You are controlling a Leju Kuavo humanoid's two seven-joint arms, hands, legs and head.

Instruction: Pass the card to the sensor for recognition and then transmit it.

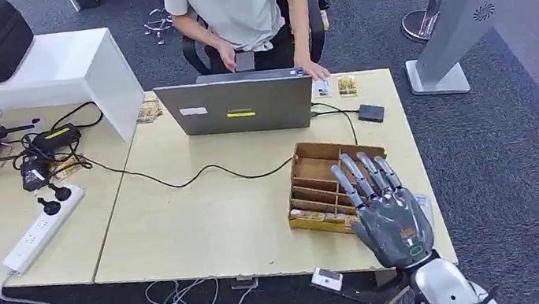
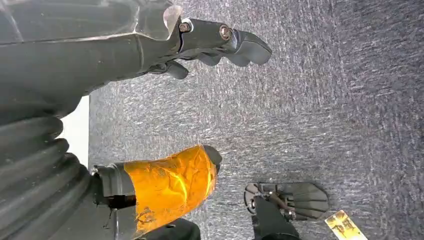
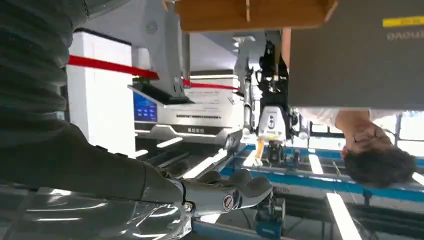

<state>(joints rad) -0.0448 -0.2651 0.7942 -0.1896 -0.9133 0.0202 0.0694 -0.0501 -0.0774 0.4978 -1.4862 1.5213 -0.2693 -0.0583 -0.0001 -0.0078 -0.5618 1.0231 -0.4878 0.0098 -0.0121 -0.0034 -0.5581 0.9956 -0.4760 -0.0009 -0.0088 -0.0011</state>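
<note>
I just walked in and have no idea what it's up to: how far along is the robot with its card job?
Barely begun, it seems. Done: nothing visible. In hand: the right hand hovers open, fingers spread, over the cardboard box of cards, holding none. The left hand hangs over the carpet. Left: pick a card, show it to the sensor, pass it on.

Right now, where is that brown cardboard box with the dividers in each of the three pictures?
Head view: the cardboard box sits on the table, right of middle, nearer the robot than the laptop, partly under the right hand.
Left wrist view: not in it; carpet.
Right wrist view: top edge, upside down.
Shared landmark: the grey laptop with its yellow label.
</note>
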